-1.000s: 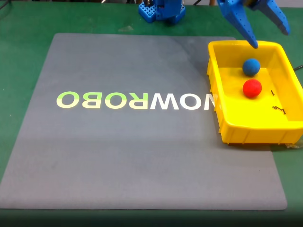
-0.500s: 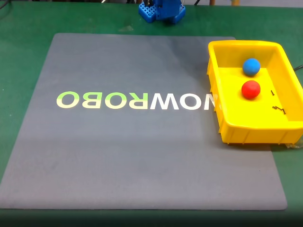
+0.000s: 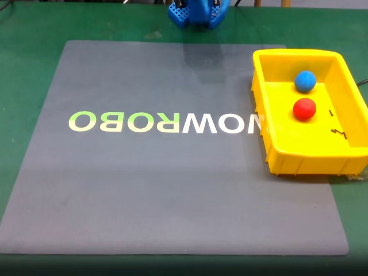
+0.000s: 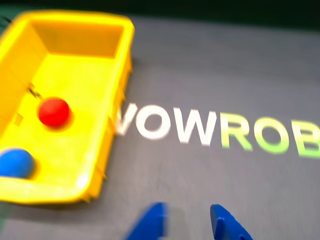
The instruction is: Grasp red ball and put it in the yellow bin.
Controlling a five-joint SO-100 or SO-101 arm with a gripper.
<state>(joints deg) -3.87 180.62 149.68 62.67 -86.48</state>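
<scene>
in the fixed view, a grey mat [image 3: 172, 149] lies on the green bench [image 3: 29, 52], printed with pale green and white letters [image 3: 164, 122] that read upside down from this camera. the yellow bin [image 3: 270, 144] sits at the mat's right edge, partly overhanging it onto the bench. the red ball [image 3: 305, 108] rests on the bin floor near its middle, and the blue ball [image 3: 305, 81] lies just beyond it, toward the far wall, the two close but apart. a few small dark marks show on the bin floor to the right of the red ball. the blue arm base [image 3: 198, 11] stands at the top edge, beyond the mat's far side, with a faint shadow on the mat below it.

in the wrist view, which is blurred, the bin [image 4: 117, 100] fills the left side, with the red ball [image 4: 53, 111] on its floor and the blue ball [image 4: 15, 162] nearer the camera at the left edge. the letters [image 4: 220, 132] run across the mat [image 4: 225, 65] to the right of the bin. the tool [image 4: 187, 222] enters from the bottom edge, its two blue fingers [image 4: 150, 225] parted by a moderate gap with nothing between them, over bare mat and well apart from the bin
</scene>
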